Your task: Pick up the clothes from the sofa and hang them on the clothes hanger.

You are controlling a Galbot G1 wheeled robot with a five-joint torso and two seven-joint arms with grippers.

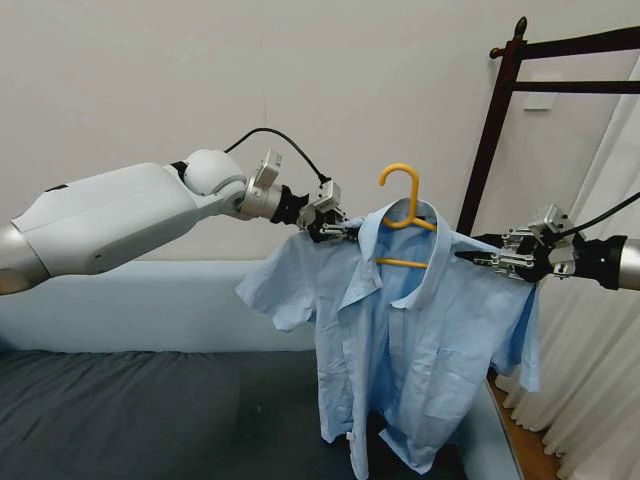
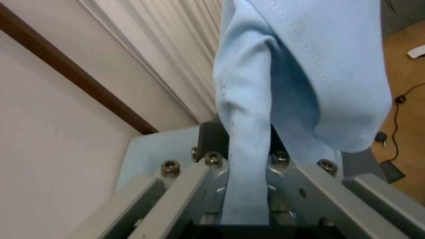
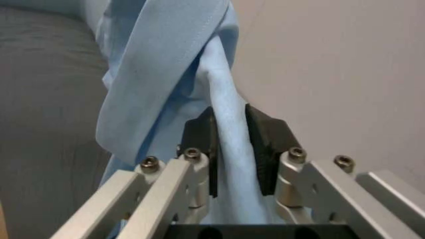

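Observation:
A light blue short-sleeved shirt (image 1: 420, 340) hangs in the air on a yellow hanger (image 1: 405, 215), above the sofa. My left gripper (image 1: 340, 232) is shut on the shirt's shoulder on the left side; its wrist view shows blue cloth (image 2: 249, 149) pinched between the pads. My right gripper (image 1: 470, 259) is closing on the opposite shoulder, with the cloth (image 3: 229, 139) still loose between its black pads (image 3: 269, 142). The hanger's hook points up, free of any rail. A dark wooden clothes stand (image 1: 495, 130) rises just behind the shirt on the right.
A dark grey sofa seat (image 1: 120, 415) with a pale blue backrest (image 1: 130, 310) lies below left. White curtains (image 1: 600, 330) hang at the right beside the stand. A wooden floor (image 1: 520, 430) shows at the lower right.

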